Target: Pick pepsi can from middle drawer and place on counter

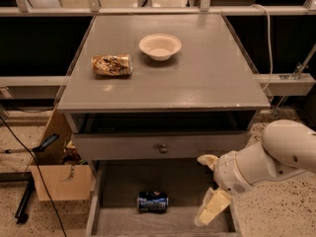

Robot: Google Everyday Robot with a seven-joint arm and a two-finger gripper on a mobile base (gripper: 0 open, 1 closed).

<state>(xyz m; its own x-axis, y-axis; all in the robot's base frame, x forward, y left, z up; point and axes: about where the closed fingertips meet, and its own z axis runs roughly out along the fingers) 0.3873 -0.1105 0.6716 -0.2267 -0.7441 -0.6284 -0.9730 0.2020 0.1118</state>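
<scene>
The pepsi can, blue with silver ends, lies on its side on the floor of the pulled-out middle drawer, near its front centre. My gripper hangs over the drawer's right side, to the right of the can and apart from it. It is open and empty, with one pale finger up by the drawer front and the other lower down. The counter is the grey cabinet top above.
A tan-brown patterned can lies on its side on the counter's left, and a white bowl stands at the back centre. A closed drawer front with a round knob sits above the open drawer. A cardboard box and cables are on the floor at left.
</scene>
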